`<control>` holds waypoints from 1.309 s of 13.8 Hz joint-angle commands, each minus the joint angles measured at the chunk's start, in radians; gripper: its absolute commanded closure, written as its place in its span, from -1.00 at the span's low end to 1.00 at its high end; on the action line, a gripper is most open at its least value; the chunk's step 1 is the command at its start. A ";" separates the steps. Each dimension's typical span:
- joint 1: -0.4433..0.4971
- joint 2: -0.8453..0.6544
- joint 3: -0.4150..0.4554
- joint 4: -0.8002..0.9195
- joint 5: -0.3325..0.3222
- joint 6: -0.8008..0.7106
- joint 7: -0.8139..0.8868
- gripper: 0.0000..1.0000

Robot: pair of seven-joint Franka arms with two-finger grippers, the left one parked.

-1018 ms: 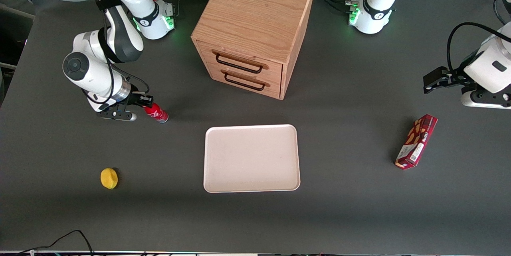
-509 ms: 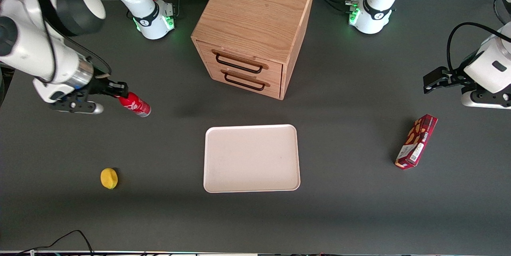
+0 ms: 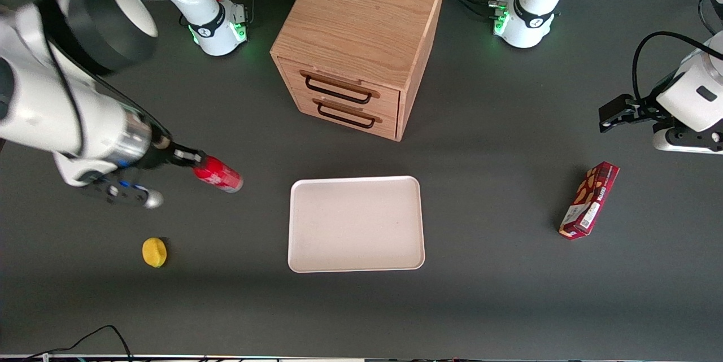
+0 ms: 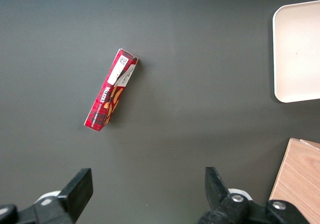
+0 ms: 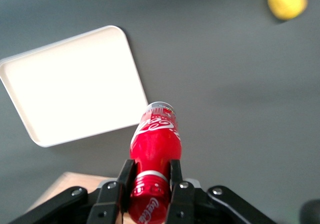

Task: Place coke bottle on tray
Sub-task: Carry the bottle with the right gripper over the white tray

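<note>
My right gripper point(image 3: 189, 162) is shut on the neck of the coke bottle point(image 3: 219, 174), a small red bottle with white script and a silvery base. It holds the bottle in the air, tilted, at the working arm's end of the table. The wrist view shows both fingers point(image 5: 126, 176) clamped just below the red cap of the coke bottle point(image 5: 156, 146), its base pointing down. The cream-white tray point(image 3: 356, 223) lies flat in front of the drawer cabinet, a short way sideways from the bottle. The tray point(image 5: 70, 86) holds nothing.
A wooden drawer cabinet point(image 3: 358, 40) stands farther from the front camera than the tray. A yellow lemon point(image 3: 154, 252) lies nearer the camera than the bottle. A red snack box point(image 3: 589, 199) lies toward the parked arm's end, also in the left wrist view point(image 4: 110, 95).
My gripper lifted the bottle off the table, swung away from the tray, then came back toward the tray and nearer the front camera. The arm is higher now.
</note>
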 commanded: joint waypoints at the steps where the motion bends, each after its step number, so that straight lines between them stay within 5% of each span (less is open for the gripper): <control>1: 0.056 0.226 0.011 0.210 -0.013 0.101 0.186 1.00; 6: 0.100 0.401 0.003 0.208 -0.090 0.418 0.313 1.00; 11: 0.114 0.445 0.008 0.205 -0.128 0.432 0.350 1.00; 12: 0.113 0.450 0.008 0.205 -0.128 0.432 0.349 -0.41; 13: 0.114 0.448 0.008 0.205 -0.130 0.430 0.343 -0.99; 18: 0.091 0.306 0.037 0.205 -0.134 0.251 0.332 -1.00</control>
